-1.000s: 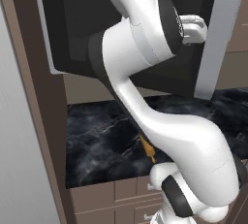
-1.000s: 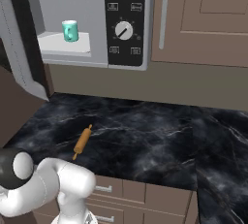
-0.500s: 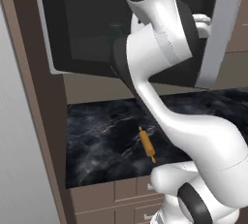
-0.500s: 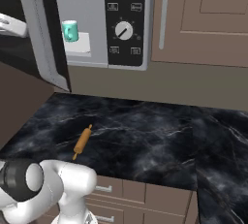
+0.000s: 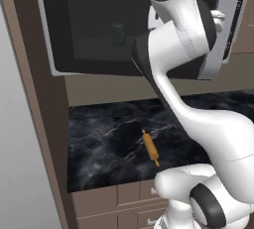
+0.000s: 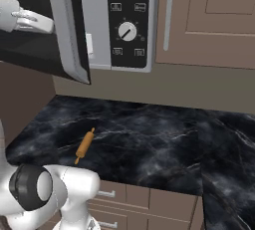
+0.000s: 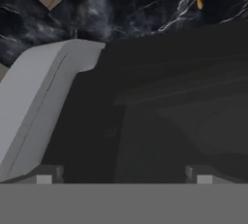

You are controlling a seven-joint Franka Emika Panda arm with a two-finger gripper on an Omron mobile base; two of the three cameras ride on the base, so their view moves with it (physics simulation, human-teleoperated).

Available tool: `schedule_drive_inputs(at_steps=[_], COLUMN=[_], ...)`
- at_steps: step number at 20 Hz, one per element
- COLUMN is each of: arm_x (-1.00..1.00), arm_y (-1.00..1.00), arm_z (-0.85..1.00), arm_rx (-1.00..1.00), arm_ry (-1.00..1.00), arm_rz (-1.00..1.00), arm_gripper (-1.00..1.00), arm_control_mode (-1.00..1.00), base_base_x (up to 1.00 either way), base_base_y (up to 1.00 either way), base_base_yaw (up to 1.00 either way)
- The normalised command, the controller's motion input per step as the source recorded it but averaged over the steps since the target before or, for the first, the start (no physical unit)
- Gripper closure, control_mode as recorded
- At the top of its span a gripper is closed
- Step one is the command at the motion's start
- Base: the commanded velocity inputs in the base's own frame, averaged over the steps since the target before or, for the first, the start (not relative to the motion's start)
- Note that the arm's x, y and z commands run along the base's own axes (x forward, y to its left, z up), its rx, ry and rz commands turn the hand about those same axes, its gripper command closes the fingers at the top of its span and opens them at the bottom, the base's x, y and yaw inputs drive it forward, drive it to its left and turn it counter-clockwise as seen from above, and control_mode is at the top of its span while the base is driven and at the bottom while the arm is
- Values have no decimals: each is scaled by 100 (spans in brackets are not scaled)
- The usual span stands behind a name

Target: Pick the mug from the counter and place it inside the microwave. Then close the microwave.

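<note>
Pincer (image 7: 121,177) against microwave door (image 7: 160,111), mug (image 5: 118,33) behind the glass

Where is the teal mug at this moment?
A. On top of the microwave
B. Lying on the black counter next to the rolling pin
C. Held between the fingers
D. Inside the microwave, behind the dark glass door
D: the mug shows dimly through the dark glass of the microwave door, while the counter carries the rolling pin.
</note>
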Motion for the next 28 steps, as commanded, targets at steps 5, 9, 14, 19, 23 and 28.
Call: schedule_drive_inputs(at_steps=[5, 9, 14, 19, 23, 28], arm_x=[36, 32, 28, 31, 28, 13], arm_y=[-19, -5, 0, -1, 0, 0], arm_z=[9, 15, 15, 8, 0, 0], arm_rx=[0, 0, 3, 4, 4, 3], arm_ry=[-4, -5, -8, -11, -12, -11], arm_rz=[0, 1, 3, 5, 9, 12], arm_gripper=[-100, -100, -100, -100, -100, -100], arm_control_mode=[-100, -100, -100, -100, -100, -100], base_base_x=[0, 0, 0, 0, 0, 0], base_base_y=[0, 0, 0, 0, 0, 0], base_base_yaw=[0, 0, 0, 0, 0, 0])
